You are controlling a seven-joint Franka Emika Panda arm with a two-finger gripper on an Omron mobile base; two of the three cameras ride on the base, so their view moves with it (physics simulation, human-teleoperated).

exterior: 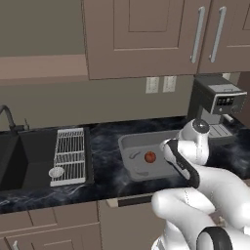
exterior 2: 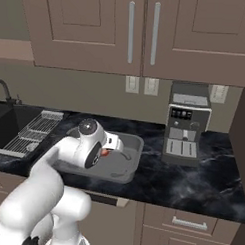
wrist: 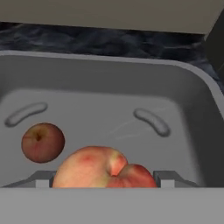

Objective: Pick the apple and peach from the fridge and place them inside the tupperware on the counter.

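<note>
The grey tupperware (exterior: 128, 142) (exterior 2: 135, 154) (wrist: 109, 83) stands on the black marbled counter (exterior: 105, 146) (exterior 2: 192, 182). The dark red-brown apple (wrist: 43, 142) (exterior: 150, 156) lies on its floor at the left. My gripper (wrist: 107, 181) hangs low inside the tub, shut on the orange-red peach (wrist: 96, 168) (exterior 2: 106, 153), which sits between the two fingertips (wrist: 43, 180) just right of the apple. In the base views the white arm covers most of the hand. The fridge is out of view.
A coffee machine (exterior: 217, 105) (exterior 2: 187, 124) stands on the counter right of the tub. Left of it lie a wire rack (exterior: 70, 155) (exterior 2: 33, 133) and the black sink (exterior: 24, 158). Wall cabinets (exterior: 141, 34) hang above.
</note>
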